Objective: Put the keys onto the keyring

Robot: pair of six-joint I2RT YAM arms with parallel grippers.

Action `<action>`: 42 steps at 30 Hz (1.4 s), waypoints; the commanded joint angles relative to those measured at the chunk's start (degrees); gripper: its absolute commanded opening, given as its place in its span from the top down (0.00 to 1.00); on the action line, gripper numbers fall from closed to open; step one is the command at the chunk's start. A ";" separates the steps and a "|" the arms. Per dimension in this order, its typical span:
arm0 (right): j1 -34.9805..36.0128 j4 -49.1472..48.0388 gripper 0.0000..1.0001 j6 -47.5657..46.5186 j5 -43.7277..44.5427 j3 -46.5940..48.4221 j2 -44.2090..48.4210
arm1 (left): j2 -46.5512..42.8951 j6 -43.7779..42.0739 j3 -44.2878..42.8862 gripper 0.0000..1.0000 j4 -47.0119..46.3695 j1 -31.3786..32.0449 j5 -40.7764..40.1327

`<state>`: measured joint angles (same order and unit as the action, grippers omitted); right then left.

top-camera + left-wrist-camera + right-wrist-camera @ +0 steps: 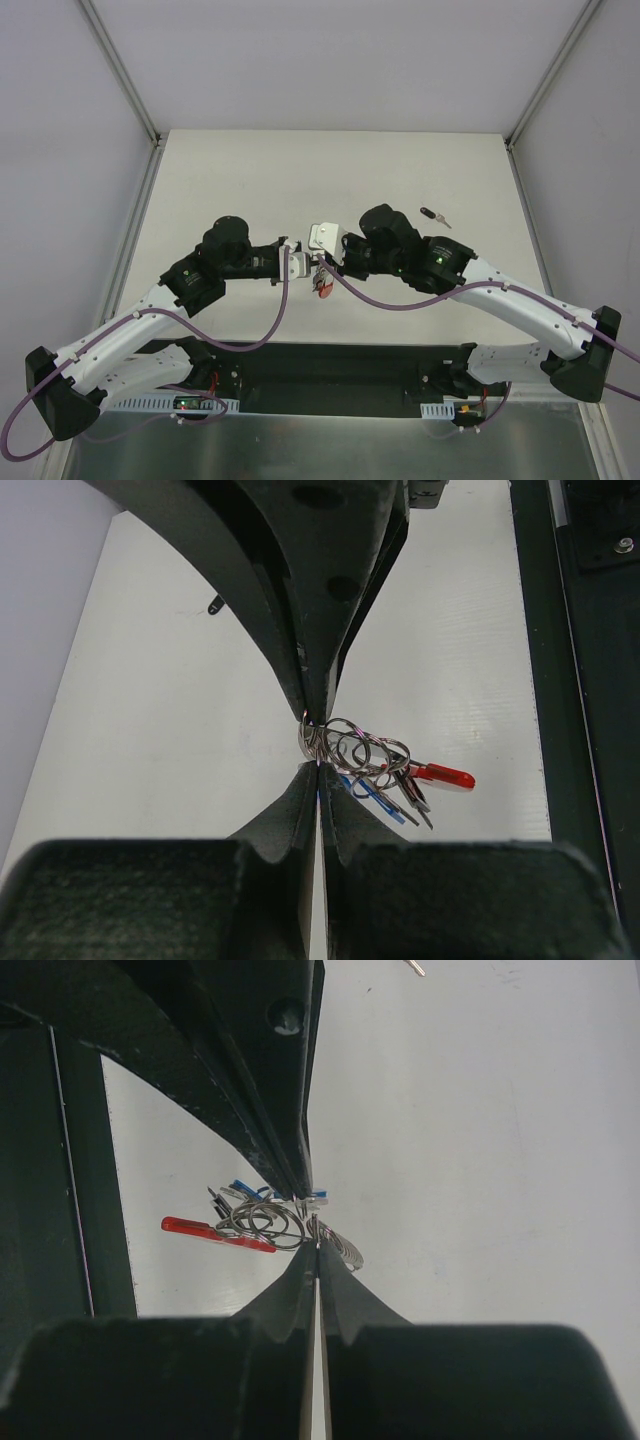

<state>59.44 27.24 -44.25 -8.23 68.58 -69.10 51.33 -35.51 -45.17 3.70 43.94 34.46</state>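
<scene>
Both grippers meet at the table's middle. The keyring [321, 287] hangs between them, silver rings with a red-headed key and other keys. In the left wrist view my left gripper [318, 762] is shut on a silver ring [352, 746]. The red-headed key [445, 776] and a blue-headed key [385, 804] hang to its right. In the right wrist view my right gripper [316, 1243] is shut on the ring cluster [268, 1222]. There the red-headed key [212, 1231] and the blue key [243, 1187] lie to the left. A black-headed key [434, 216] lies loose on the table at the back right.
The white table [250, 180] has raised rails at its left and right sides. A dark strip [330, 365] runs along the near edge between the arm bases. The loose black-headed key also shows in the left wrist view [215, 604].
</scene>
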 commanded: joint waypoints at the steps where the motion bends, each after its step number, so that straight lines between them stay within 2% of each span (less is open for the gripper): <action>1: -0.11 -2.90 0.99 -0.93 0.05 1.56 0.72 | -0.62 -0.09 -0.62 1.00 -1.86 0.53 0.97; 16: -0.20 -2.11 0.99 -1.45 -0.91 1.74 1.51 | -1.15 -0.62 -0.36 1.00 -1.86 0.53 -1.59; 42: -0.11 -3.07 0.98 -1.02 -1.52 1.74 0.37 | -0.97 0.61 -0.54 1.00 -2.47 0.53 1.84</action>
<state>59.44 27.27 -45.06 -8.38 68.58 -69.08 51.29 -35.48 -45.17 3.70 43.94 33.19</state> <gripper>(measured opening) 0.020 0.003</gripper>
